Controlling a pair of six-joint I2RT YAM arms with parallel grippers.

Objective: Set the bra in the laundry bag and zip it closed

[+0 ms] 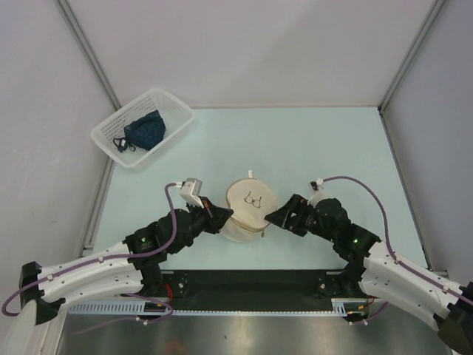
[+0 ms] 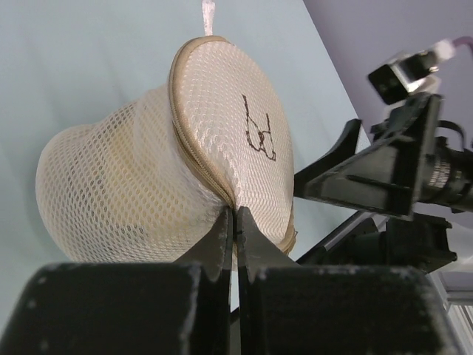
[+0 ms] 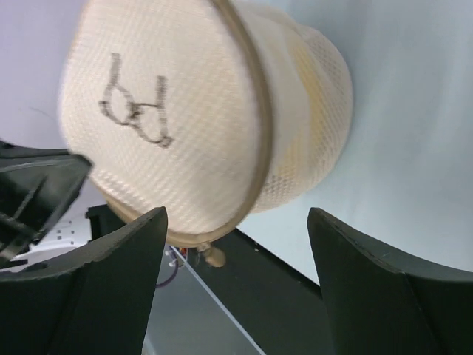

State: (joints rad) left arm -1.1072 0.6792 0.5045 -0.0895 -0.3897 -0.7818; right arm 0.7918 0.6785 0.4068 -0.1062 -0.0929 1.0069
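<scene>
The laundry bag is a round cream mesh drum in the table's near middle, tilted, its lid with the dark bra drawing facing up. My left gripper is shut on the bag's zip seam at its left edge, as the left wrist view shows. My right gripper is open just right of the bag, touching nothing. In the right wrist view the bag fills the top and its zip pull hangs between my jaws. The bra is hidden; only a faint yellow tint shows through the mesh.
A white slatted basket stands at the far left with a dark blue garment in it. Grey walls enclose the table on the left, back and right. A black strip runs along the near edge by the arm bases.
</scene>
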